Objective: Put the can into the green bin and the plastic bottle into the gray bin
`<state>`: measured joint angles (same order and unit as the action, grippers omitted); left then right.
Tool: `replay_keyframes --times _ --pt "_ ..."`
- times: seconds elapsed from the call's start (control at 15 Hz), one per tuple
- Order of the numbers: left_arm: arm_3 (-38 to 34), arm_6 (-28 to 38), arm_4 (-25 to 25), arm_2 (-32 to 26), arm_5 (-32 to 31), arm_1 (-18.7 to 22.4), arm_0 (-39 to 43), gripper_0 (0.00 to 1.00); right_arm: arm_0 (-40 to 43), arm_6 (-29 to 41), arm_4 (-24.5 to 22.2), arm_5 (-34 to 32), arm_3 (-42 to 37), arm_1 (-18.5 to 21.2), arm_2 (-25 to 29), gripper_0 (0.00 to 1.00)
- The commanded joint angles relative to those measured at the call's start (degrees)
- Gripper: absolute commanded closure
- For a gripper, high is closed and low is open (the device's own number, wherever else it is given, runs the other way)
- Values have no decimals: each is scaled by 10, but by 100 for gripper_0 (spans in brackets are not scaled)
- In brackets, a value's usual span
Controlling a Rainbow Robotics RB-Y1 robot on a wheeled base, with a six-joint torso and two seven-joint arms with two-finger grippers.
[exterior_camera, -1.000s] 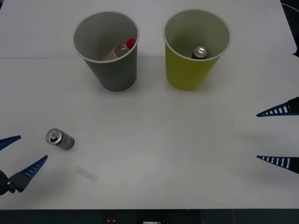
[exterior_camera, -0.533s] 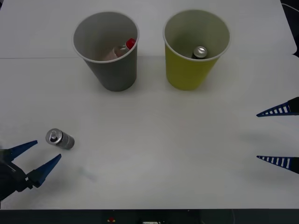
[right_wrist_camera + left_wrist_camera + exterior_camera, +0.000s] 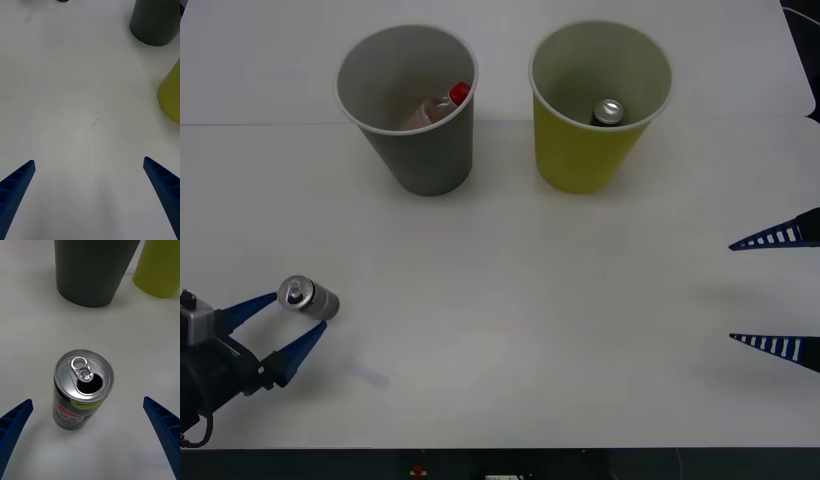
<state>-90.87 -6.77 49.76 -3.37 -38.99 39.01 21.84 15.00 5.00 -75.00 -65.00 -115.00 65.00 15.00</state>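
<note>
Step in hand: approach. The left tool (image 3: 288, 325), fingers spread, brackets the can (image 3: 308, 298) standing near-left on the surface (image 3: 510, 300). Contact appears absent. Next: close, lift, carry to the green bin (image 3: 595, 150). Right tool (image 3: 777, 292) idles, released.

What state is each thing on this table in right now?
can on the table: standing upright, opened, not gripped
left gripper: open, fingers either side of that can
right gripper: open, idle
gray bin: upright, plastic bottle inside
green bin: upright, another can inside
</note>
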Motion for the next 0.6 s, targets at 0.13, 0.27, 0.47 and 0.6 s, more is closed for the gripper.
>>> replay_keyframes --times 0.13,0.27,0.47,0.6 --pt "27 -37 -5 13 1 -10 -25 0 0 0 0 0 0 0 0 0" --pt "34 -55 0 15 1 -19 -36 0 0 0 0 0 0 0 0 0" --pt "69 -115 -17 21 -2 -38 -64 0 0 0 0 0 0 0 0 0" --pt "98 -136 -20 22 -13 -50 -85 0 0 0 0 0 0 0 0 0"
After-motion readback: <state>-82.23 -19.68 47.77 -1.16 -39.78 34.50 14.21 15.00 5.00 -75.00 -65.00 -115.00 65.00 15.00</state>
